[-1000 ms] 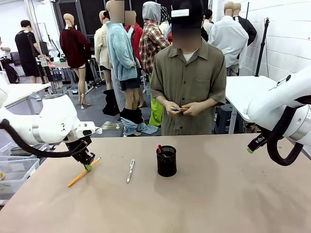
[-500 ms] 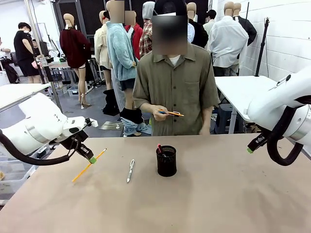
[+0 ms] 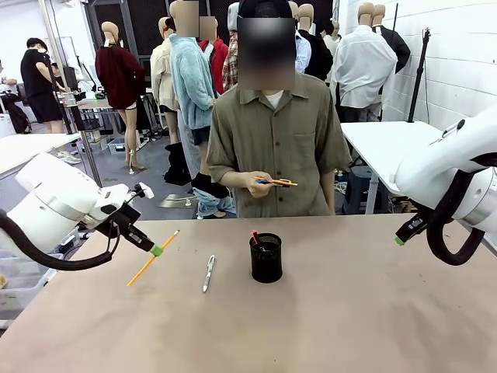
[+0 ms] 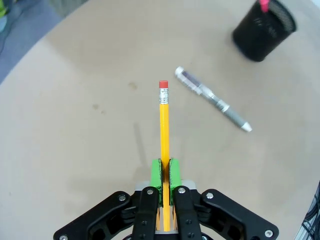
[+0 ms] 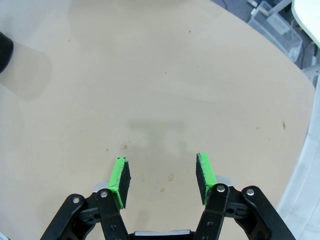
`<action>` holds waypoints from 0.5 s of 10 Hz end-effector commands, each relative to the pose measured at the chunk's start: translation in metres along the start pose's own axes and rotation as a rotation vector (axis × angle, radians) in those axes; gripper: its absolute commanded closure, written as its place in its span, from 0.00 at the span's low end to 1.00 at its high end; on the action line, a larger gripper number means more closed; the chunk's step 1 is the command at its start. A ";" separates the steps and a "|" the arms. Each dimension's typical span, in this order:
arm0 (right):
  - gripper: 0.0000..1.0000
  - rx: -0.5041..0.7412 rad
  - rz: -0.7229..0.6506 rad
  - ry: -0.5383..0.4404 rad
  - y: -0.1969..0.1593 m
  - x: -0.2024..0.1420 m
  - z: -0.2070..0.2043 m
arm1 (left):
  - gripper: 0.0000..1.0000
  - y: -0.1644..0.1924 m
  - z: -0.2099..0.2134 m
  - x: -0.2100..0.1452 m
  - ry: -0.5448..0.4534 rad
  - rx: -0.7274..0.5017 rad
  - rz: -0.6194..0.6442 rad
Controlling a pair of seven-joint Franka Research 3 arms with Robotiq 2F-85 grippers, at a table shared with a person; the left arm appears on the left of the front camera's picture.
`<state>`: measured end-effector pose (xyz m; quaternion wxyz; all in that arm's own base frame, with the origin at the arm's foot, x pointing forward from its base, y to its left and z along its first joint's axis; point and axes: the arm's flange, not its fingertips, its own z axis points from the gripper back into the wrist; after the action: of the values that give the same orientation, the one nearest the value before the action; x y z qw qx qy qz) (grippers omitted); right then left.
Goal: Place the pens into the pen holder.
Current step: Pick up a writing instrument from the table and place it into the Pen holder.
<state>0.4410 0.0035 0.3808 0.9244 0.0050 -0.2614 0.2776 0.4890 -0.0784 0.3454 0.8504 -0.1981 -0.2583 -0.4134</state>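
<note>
Got the left end effector point(image 4: 165, 164) pinched shut on the yellow pencil point(image 4: 164, 117) over the table point(image 4: 75, 125), right end effector point(image 5: 161, 167) open and empty.

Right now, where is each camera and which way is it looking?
Front view: sits on the robot's side, faces across the table at the person; left arm and right arm show, left gripper shut on the pencil.
Left wrist view: on the left wrist, looks down at pencil, pen, cup; green pads show.
Right wrist view: on the right wrist, looks down at the table; right gripper open.
Shared: front and left wrist views show pencil, pen, cup.
</note>
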 end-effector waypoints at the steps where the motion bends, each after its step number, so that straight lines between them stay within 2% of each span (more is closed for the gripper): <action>1: 0.33 0.003 0.005 -0.023 -0.001 -0.003 -0.001 | 1.00 -0.005 0.001 -0.010 -0.108 -0.071 -0.054; 5: 0.33 0.003 0.005 -0.023 -0.001 -0.003 -0.001 | 1.00 -0.010 0.001 -0.001 -0.281 -0.139 -0.103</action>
<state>0.4410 0.0035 0.3808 0.9244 0.0050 -0.2614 0.2776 0.4822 -0.0867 0.3518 0.7873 -0.2794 -0.3302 -0.4394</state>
